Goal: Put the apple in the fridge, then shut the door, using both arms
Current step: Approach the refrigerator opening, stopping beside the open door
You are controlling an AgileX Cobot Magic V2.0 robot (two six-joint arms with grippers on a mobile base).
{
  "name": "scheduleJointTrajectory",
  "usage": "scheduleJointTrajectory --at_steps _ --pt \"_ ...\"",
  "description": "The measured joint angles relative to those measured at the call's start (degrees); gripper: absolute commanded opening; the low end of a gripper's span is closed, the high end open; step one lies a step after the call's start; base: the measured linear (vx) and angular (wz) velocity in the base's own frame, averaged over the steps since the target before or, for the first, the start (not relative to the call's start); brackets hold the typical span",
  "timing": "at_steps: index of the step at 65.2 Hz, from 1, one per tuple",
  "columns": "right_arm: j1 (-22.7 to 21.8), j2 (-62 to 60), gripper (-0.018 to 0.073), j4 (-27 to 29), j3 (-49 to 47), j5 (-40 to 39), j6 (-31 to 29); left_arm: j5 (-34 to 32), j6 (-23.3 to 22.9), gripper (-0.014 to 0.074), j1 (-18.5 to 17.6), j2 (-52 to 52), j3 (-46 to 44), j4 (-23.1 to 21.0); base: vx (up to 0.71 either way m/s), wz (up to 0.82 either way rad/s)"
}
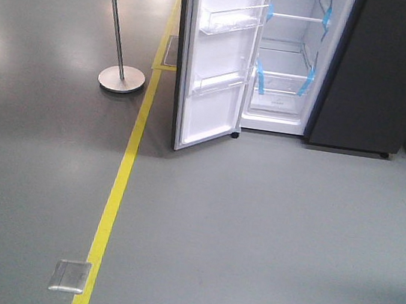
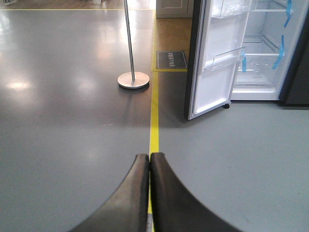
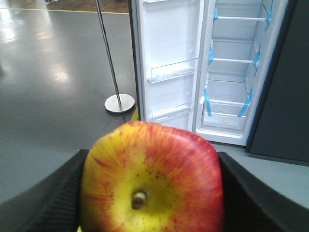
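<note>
Front view: neither arm is in frame, and only a sliver of the apple shows at the top right corner. The fridge [image 1: 292,59] is cut off at the top in all three views.

Right wrist view: the apple [image 3: 152,179] fills the lower centre, stem end facing the camera, its bottom edge cut by the frame. The right gripper [image 3: 150,169] is clamped on it. Only the black fingers [image 3: 58,193] show, one pressed against each side. The apple is outside the fridge, well apart from it.

Left wrist view: the left gripper [image 2: 149,159] is closed tight, fingers touching along their length, above the yellow line [image 2: 154,121].

The door [image 1: 208,115] stands wide open. Its two clear bins [image 1: 233,16] show only the white lining through the plastic. The inner shelves [image 1: 294,17] are clear, with blue tape [image 1: 260,77] at their edges; their far corners are hard to make out.

A grey pole [image 1: 117,11] on a round base stands left of the door.
</note>
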Motion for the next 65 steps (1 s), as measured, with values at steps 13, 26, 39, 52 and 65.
scheduleJointTrajectory --at_steps 13,26,39,52,65 --pt "0.0 0.0 0.0158 0.0 0.0 0.0 0.0 0.0 0.0 -0.0006 0.0 0.0 0.0 0.0 0.22 -0.02" --pt "0.0 0.0 0.0158 0.0 0.0 0.0 0.0 0.0 0.0 -0.0006 0.0 0.0 0.0 0.0 0.20 -0.01" --pt "0.0 0.0 0.0158 0.0 0.0 0.0 0.0 0.0 0.0 -0.0006 0.0 0.0 0.0 0.0 0.19 0.01" --pt "0.0 0.0 0.0158 0.0 0.0 0.0 0.0 0.0 0.0 -0.0006 0.0 0.0 0.0 0.0 0.19 0.02" --pt "0.0 0.0 0.0158 0.0 0.0 0.0 0.0 0.0 0.0 -0.0006 0.0 0.0 0.0 0.0 0.18 0.01"
